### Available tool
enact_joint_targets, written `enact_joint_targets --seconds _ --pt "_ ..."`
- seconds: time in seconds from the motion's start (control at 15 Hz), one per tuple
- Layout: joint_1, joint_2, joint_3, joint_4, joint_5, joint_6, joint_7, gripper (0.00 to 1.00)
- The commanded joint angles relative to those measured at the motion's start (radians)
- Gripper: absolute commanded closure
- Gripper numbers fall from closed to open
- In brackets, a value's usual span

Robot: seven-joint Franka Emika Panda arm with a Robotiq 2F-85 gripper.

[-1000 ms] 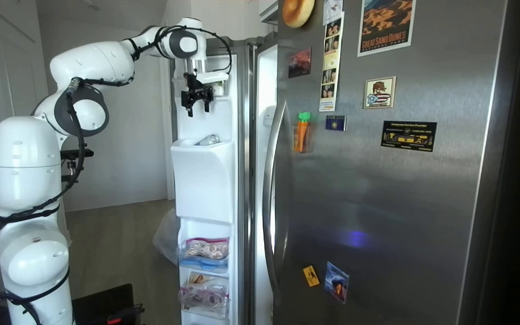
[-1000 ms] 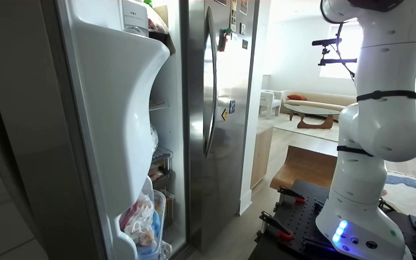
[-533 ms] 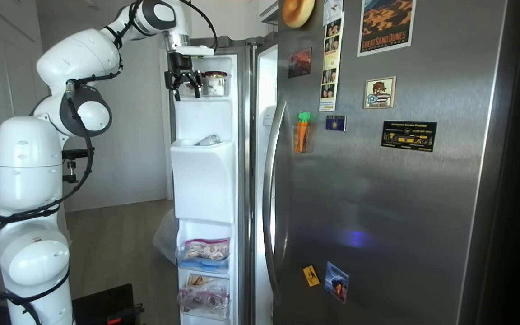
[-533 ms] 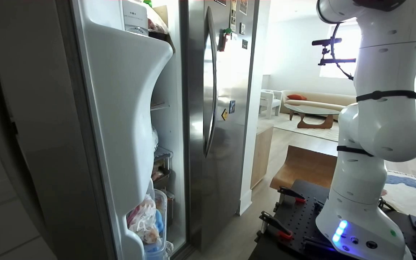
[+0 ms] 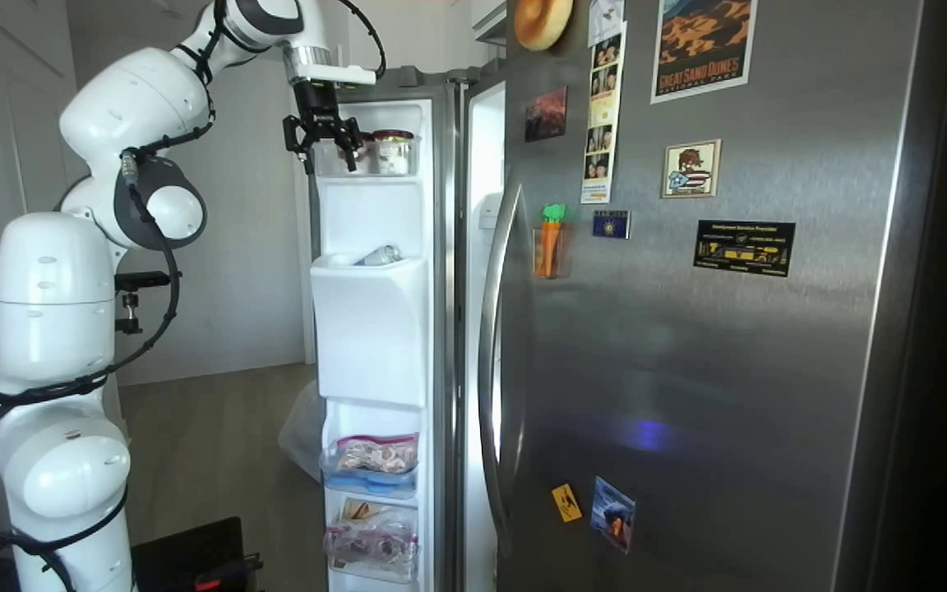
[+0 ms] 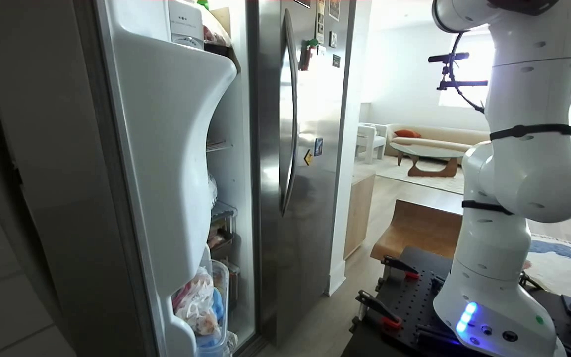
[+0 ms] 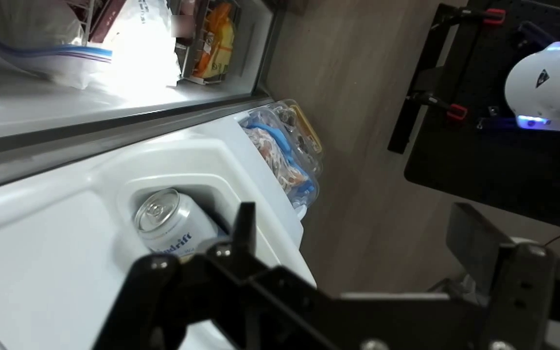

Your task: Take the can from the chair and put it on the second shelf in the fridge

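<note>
I have the tool with its fingers spread wide apart and pointing downward. The can is at nine o'clock from it in my wrist view and at five o'clock in an exterior view: it lies tilted in the white recess on the inner face of the swung-out door of the fridge, apart from my fingers, its lower end partly hidden. At three o'clock from the tool, in an exterior view, I see a dark-lidded jar on the upper door shelf. At six o'clock, well below, bagged food sits in a clear bin. Toward five o'clock runs the long curved handle, with a carrot-shaped magnet between three and four. In an exterior view the pale sofa stands at eleven o'clock from my arm's base.
</note>
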State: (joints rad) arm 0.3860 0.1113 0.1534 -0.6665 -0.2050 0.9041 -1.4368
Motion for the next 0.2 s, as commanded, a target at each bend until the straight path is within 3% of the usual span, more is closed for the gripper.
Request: enact_joint_targets --seconds 0.0,0.13 --pt "0.0 0.001 0.0 0.0 0.0 0.0 0.0 0.0" --pt "0.0 0.002 0.0 0.0 0.0 0.0 0.0 0.0"
